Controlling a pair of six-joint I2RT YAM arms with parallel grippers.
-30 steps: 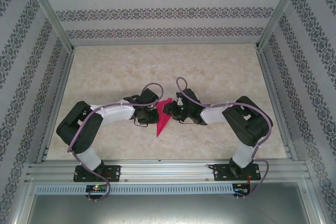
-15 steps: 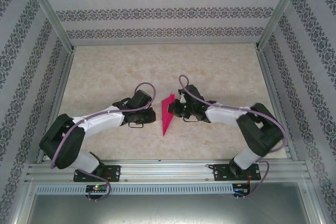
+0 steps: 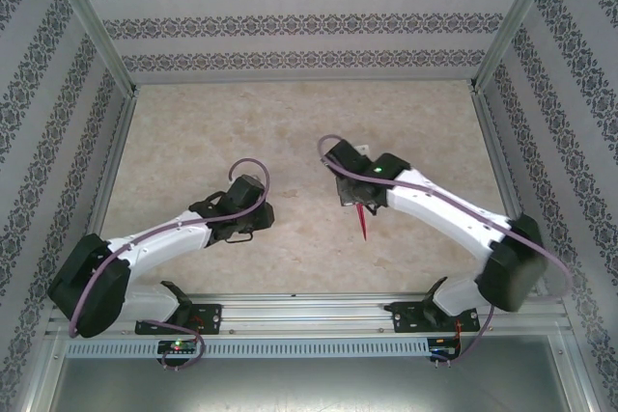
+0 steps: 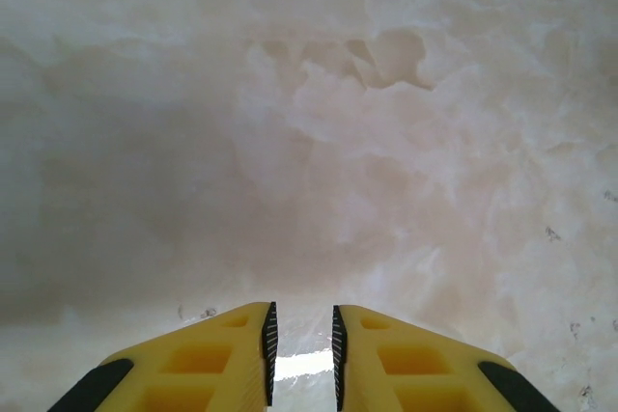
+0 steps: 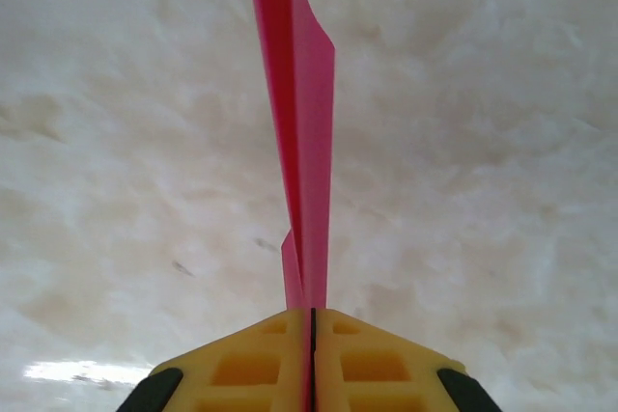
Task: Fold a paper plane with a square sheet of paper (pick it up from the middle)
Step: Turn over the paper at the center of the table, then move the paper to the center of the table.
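The square sheet of paper now stands folded into a narrow magenta-pink paper plane (image 3: 363,220) (image 5: 309,132). My right gripper (image 3: 353,198) (image 5: 312,314) is shut on one end of it, jaws pressed flat on the paper. The plane hangs from the gripper above the table and points toward the near edge in the top view. In the right wrist view it runs straight away from the fingertips, its layers slightly apart near the far end. My left gripper (image 3: 253,222) (image 4: 300,320) hovers over bare table to the left. Its jaws stand a small way apart with nothing between them.
The marble-patterned table (image 3: 193,132) is boxed in by patterned walls and aluminium rails, with a front rail (image 3: 309,311) by the arm bases. Free table surface lies between the two grippers and behind them.
My right gripper closed on the plane, lifted it and carried it to the right. My left gripper came off the paper, drew back to the left and opened slightly.
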